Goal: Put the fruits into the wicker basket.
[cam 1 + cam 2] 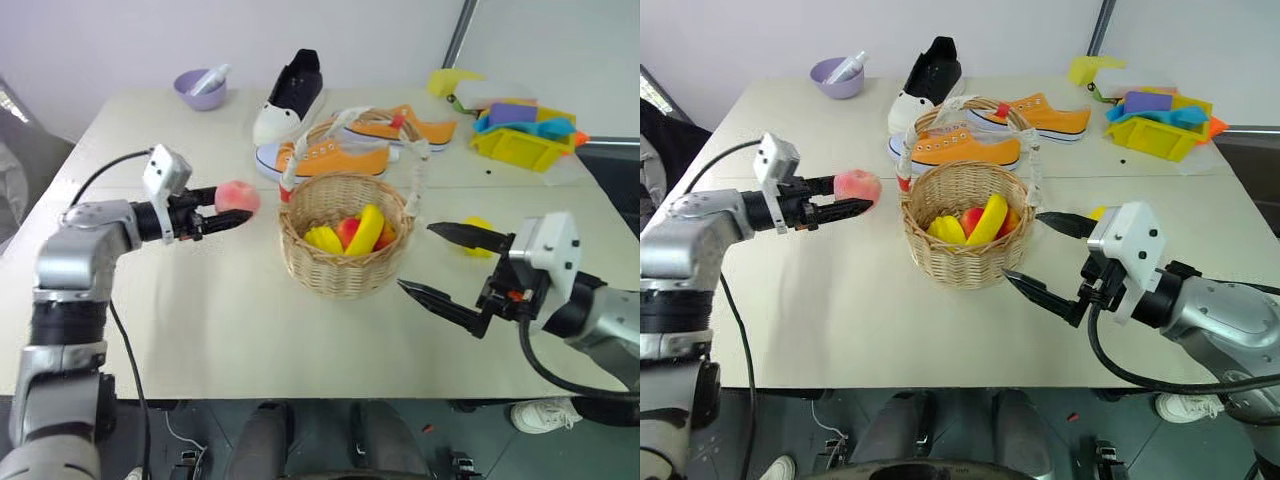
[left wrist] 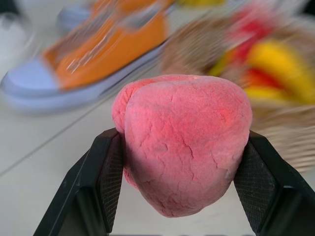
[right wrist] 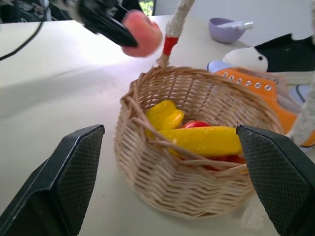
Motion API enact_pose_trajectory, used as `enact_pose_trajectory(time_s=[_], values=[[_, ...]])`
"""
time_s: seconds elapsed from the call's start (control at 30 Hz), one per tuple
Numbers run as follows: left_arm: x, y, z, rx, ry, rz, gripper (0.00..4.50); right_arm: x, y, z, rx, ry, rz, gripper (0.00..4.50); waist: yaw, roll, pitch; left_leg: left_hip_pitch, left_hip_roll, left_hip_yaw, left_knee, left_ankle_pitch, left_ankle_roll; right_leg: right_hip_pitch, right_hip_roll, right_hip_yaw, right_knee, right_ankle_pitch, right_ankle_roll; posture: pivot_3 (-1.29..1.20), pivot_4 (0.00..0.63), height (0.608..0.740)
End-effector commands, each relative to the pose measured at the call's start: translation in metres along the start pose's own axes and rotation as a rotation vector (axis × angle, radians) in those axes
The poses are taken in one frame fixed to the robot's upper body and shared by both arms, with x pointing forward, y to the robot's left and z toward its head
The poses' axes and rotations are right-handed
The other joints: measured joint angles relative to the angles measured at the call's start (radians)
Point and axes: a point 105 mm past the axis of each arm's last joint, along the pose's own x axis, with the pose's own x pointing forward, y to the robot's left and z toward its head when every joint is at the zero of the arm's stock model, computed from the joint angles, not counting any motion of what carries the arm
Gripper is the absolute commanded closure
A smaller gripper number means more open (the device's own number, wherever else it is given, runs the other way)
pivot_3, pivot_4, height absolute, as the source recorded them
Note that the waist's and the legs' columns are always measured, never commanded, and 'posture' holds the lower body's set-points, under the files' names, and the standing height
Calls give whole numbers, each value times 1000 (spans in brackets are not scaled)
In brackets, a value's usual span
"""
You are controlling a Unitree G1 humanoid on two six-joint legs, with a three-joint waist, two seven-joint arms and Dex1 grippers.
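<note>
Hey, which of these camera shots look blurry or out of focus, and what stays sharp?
Left wrist view: the peach between the left gripper fingers is sharp; the orange sneaker and wicker basket behind are smeared. Right wrist view: the basket is crisp, the peach soft. Both eye views are sharp overall.

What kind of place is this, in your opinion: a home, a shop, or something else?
Most likely a robot test room or lab, not a home. A plain pale table stands against bare walls and holds an odd mix of props: toy fruits in a wicker basket, orange sneakers, and a yellow plastic bin.
</note>
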Motion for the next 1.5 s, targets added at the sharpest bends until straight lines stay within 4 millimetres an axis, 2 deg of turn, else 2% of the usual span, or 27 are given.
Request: enact_pose_trajectory(time_s=[0.03, 0.17, 0.33, 0.4, 0.47, 0.57, 0.67, 0.77, 0.9, 1.07, 1.27, 1.4, 1.43, 1.5], values=[[26, -45, 36, 88, -76, -157, 1820, -13, -16, 3, -39, 17, -65, 0, 11, 0, 0, 0, 0, 0, 1, 0, 0, 1, 0, 0, -1, 0, 0, 0, 150, 721], [63, -66, 50, 183, -78, -171, 1820, -20, -24, -1, -30, 26, -101, 0, 8, 0, 0, 0, -1, -1, 7, 0, 1, 5, 0, 0, -1, 0, 0, 0, 150, 721], [97, -65, 49, 215, -30, -105, 1820, -18, -22, -4, -20, 20, -113, 0, -3, 0, 0, 1, -1, 1, 7, -2, 3, 4, 2, 0, 1, 0, 0, 0, 150, 721], [102, -66, 49, 204, -33, -103, 804, -17, -23, -6, -15, 21, -125, 0, -3, 0, 0, 1, 0, 1, 7, -2, 4, 3, 4, 0, 2, 0, 0, 0, 150, 721], [103, -66, 49, 207, -32, -103, 27, -18, -28, -11, 2, 28, -157, 0, -4, 0, 0, 1, 1, 1, 7, -2, 4, 2, 4, 0, 2, 0, 0, 0, 150, 721], [93, -71, 54, 203, -85, -160, 27, -18, -47, -31, 30, 78, -272, 0, -3, 0, 0, 0, 1, 1, 7, -2, 4, 2, 4, 0, 2, 0, 0, 0, 150, 721], [74, -73, 56, 153, -152, -225, 27, -18, -75, -65, 87, 165, -421, 0, -4, 0, 0, 0, 1, 2, 8, -2, 4, 2, 3, 0, 2, 0, 0, 0, 150, 721], [50, -78, 42, 147, -123, -302, 27, -13, -101, -93, 154, 214, -534, 0, -18, 1, 1, 0, 1, 2, 8, -2, 4, 1, 3, 1, 2, 0, 0, 0, 150, 721], [36, -77, 26, 176, -56, -297, 27, -16, -131, -116, 119, 302, -646, 0, -18, 5, 2, 0, 1, 4, 7, -2, 4, 0, 3, 1, 3, 0, 0, 0, 150, 721], [29, -85, 22, 202, -36, -314, 27, -10, -148, -132, 158, 332, -662, 0, -16, 5, 2, -1, 0, 4, 7, -2, 4, 0, 2, 1, 2, 0, 0, 0, 150, 721], [30, -89, 22, 232, -33, -298, 27, -1, -148, -143, 320, 329, -645, 0, -18, 5, 2, -1, 0, 4, 7, -2, 4, 0, 2, 1, 2, 0, 0, 0, 150, 721], [31, -90, 24, 241, -38, -300, 0, 0, -147, -140, 300, 320, -643, 1947, -18, 5, 2, -1, 0, 4, 7, -2, 4, 0, 2, 1, 2, 0, 0, 0, 150, 721], [31, -90, 25, 245, -42, -298, 0, -1, -147, -137, 288, 315, -642, 2292, -18, 5, 2, -1, 0, 4, 7, -2, 4, 0, 2, 1, 2, 0, 0, 0, 150, 721], [32, -88, 26, 238, -49, -288, 0, -4, -145, -130, 239, 316, -636, 2361, -18, 5, 2, -1, 0, 4, 7, -2, 4, 0, 2, 1, 2, 0, 0, 0, 150, 721]])
